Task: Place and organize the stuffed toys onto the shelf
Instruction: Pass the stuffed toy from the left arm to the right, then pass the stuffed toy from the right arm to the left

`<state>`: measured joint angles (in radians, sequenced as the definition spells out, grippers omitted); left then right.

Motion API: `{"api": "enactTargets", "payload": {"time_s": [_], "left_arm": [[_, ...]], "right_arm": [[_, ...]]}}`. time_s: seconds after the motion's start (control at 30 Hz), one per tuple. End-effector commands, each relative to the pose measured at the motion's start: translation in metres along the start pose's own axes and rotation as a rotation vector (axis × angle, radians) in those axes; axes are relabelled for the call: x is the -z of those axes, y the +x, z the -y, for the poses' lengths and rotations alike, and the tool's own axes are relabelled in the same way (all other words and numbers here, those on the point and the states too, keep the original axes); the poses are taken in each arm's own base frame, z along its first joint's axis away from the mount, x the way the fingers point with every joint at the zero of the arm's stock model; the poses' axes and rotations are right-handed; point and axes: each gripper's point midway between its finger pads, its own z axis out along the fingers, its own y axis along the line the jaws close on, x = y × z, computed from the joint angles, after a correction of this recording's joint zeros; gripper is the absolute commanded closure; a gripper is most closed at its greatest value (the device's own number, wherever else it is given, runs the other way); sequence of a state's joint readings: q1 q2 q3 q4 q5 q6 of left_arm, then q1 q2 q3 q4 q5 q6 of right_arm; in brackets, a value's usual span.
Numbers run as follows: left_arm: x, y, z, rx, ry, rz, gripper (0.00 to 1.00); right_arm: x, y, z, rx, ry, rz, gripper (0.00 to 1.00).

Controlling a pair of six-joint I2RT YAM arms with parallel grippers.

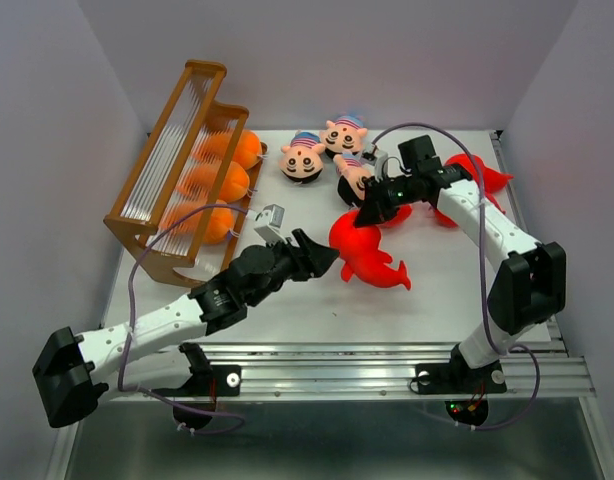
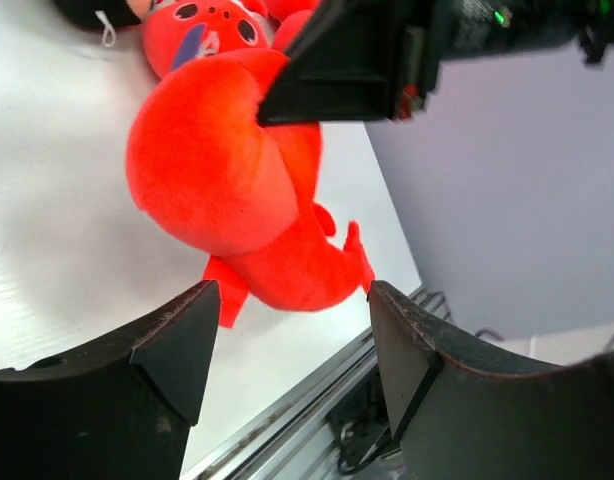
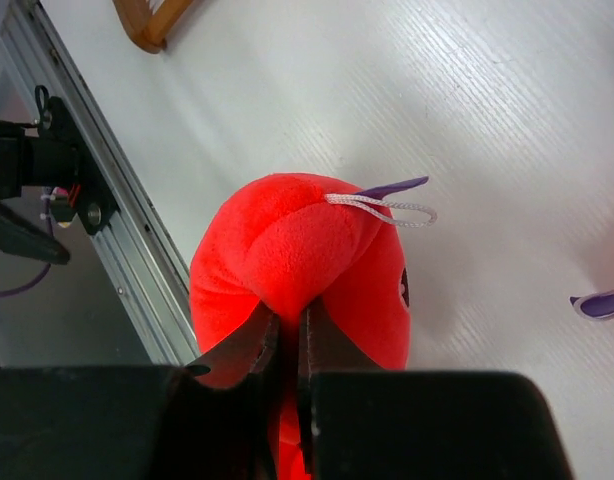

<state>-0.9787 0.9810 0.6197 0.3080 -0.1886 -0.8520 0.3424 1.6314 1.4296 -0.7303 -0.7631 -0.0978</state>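
Near the middle of the table [image 1: 307, 310], between my two arms, a red toy [image 1: 367, 255] hangs in the air from my right gripper with its pointed tail toward the near right. My right gripper [image 3: 287, 335] is clenched on a thin fold of plush at the toy's rounded end, the jaws almost meeting with the fabric pinched between them. My left gripper [image 2: 292, 305] is released, jaws spread wide, just left of the toy. The toy sits beyond my left fingertips, in line with the gap but not inside it. One red fin comes close to a fingertip, and I cannot tell whether they touch. At the far left the shelf [image 1: 202, 75] holds three orange toys [image 1: 227, 182] on its tiers. Three doll heads [image 1: 303, 160] lie on the table behind the red toy, and a second red toy [image 1: 484, 175] shows partly behind my right arm.
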Motion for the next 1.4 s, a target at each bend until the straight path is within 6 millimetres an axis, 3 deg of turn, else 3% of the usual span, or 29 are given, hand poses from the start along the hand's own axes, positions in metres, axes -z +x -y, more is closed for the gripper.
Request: {"api": "enactTargets", "payload": {"time_s": [0.0, 0.07, 0.13, 0.2, 0.23, 0.37, 0.47, 0.6, 0.87, 1.37], "left_arm": [[0.016, 0.010, 0.017, -0.200, 0.069, -0.018, 0.28], [0.017, 0.012, 0.028, -0.300, 0.085, -0.023, 0.28], [0.015, 0.031, 0.034, -0.437, 0.086, -0.067, 0.28], [0.012, 0.033, 0.050, -0.510, 0.090, -0.071, 0.28], [0.008, 0.044, 0.057, -0.603, 0.089, -0.092, 0.28], [-0.004, 0.065, 0.059, -0.779, 0.044, -0.123, 0.28], [-0.013, 0.073, 0.069, -0.929, 0.056, -0.132, 0.28], [-0.018, 0.083, 0.072, -1.256, 0.135, -0.168, 0.28], [-0.019, 0.088, 0.085, -1.613, 0.348, -0.127, 0.25], [-0.048, 0.124, 0.084, -1.737, 0.524, -0.207, 0.23]], "right_arm": [[0.000, -0.010, -0.008, -0.020, -0.045, 0.010, 0.99], [-0.001, -0.009, -0.004, -0.044, -0.044, 0.008, 0.99], [-0.003, -0.008, -0.002, -0.072, -0.044, -0.003, 0.99], [-0.005, -0.007, 0.001, -0.088, -0.036, -0.013, 0.99], [-0.006, -0.006, 0.001, -0.103, -0.036, -0.021, 0.99], [-0.007, 0.000, 0.003, -0.122, -0.027, -0.034, 0.99], [-0.006, 0.002, 0.002, -0.112, -0.026, -0.032, 0.99], [-0.002, 0.008, -0.001, -0.093, -0.054, -0.038, 0.99], [0.000, 0.013, -0.016, -0.053, -0.145, -0.046, 0.99], [0.001, 0.018, -0.021, -0.056, -0.171, -0.045, 0.99]]}}
